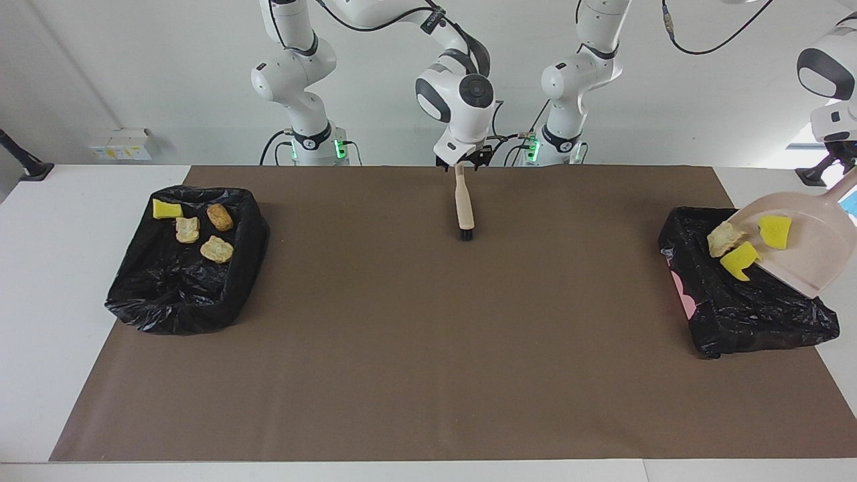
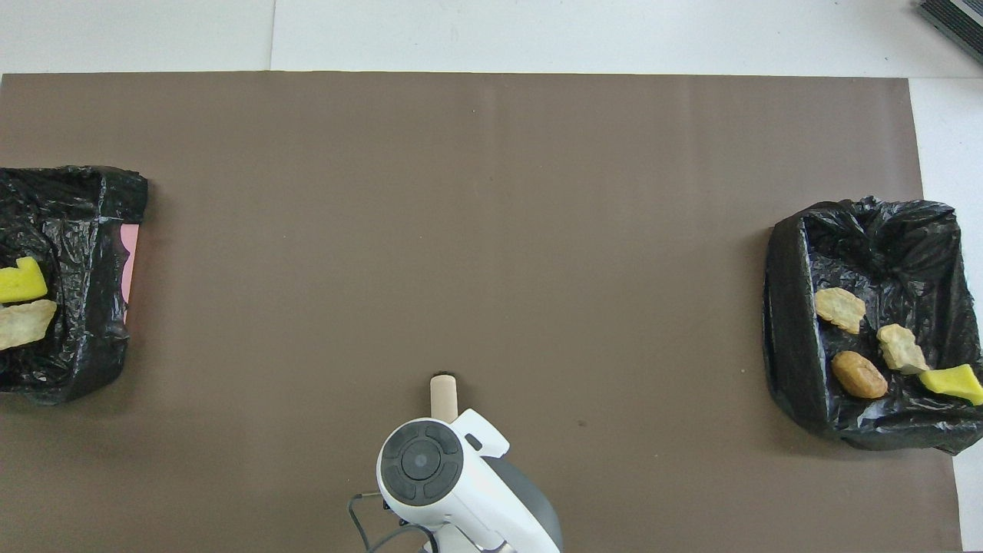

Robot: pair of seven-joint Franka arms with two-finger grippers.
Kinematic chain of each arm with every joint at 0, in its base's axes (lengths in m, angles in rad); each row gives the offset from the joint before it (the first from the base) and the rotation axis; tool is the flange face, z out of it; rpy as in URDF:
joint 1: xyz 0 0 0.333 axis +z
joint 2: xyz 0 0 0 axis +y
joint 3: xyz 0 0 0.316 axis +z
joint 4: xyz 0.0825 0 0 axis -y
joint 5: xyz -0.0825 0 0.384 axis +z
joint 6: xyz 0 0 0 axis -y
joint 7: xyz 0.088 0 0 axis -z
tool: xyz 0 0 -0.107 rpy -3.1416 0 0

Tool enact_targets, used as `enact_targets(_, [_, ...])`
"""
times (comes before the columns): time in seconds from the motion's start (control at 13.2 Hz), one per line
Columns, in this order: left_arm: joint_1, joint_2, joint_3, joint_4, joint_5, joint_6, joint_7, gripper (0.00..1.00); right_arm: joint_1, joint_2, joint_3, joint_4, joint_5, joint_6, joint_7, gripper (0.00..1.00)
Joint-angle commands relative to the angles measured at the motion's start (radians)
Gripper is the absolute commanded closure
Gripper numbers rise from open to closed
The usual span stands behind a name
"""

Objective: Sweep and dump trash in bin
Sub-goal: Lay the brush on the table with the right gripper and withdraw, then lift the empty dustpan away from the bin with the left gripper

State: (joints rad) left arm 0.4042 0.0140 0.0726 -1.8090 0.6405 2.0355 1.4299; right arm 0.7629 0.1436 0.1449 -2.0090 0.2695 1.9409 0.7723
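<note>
My left gripper (image 1: 841,159) is shut on the handle of the beige dustpan (image 1: 807,251), which tilts steeply over the black-lined bin (image 1: 750,314) at the left arm's end. A tan scrap of trash (image 1: 722,238) and a yellow sponge piece (image 1: 738,260) are sliding off its lip over the bin (image 2: 84,230); another yellow piece (image 1: 774,231) is still in the pan. The brush (image 1: 462,207) stands on the mat near the robots. My right gripper (image 1: 462,161) hangs open just above its handle end. In the overhead view the wrist covers that gripper.
A second black-lined bin (image 1: 174,294) at the right arm's end holds several scraps, tan chunks and a yellow piece (image 1: 166,209). The brown mat (image 1: 428,348) covers the table between the bins. A pink patch shows on the first bin's side (image 1: 677,288).
</note>
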Motion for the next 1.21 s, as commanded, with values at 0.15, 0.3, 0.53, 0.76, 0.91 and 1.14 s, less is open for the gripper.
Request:
enact_targets(0.15, [-0.115,0.017,0.003,0.095,0.184,-0.031,0.023,1.00,-0.143,-0.018,-0.001,0.156,-0.009,-0.181,-0.097,0.00])
enact_targets(0.3, [-0.137,0.058,0.003,0.176,0.225,-0.031,0.075,1.00,-0.213,-0.018,-0.001,0.225,-0.022,-0.244,-0.165,0.00])
enact_targets(0.53, [-0.178,0.098,-0.001,0.241,0.203,-0.049,0.101,1.00,-0.301,-0.010,-0.001,0.340,-0.079,-0.332,-0.292,0.00])
enact_targets(0.76, [-0.211,0.110,-0.001,0.257,0.192,-0.049,0.090,1.00,-0.388,-0.007,-0.002,0.410,-0.098,-0.361,-0.381,0.00])
enact_targets(0.91, [-0.220,0.104,-0.004,0.258,0.133,-0.060,0.069,1.00,-0.450,-0.018,-0.005,0.427,-0.108,-0.362,-0.465,0.00])
enact_targets(1.14, [-0.214,0.077,0.009,0.270,-0.186,-0.149,0.067,1.00,-0.565,-0.025,-0.005,0.473,-0.147,-0.410,-0.536,0.00])
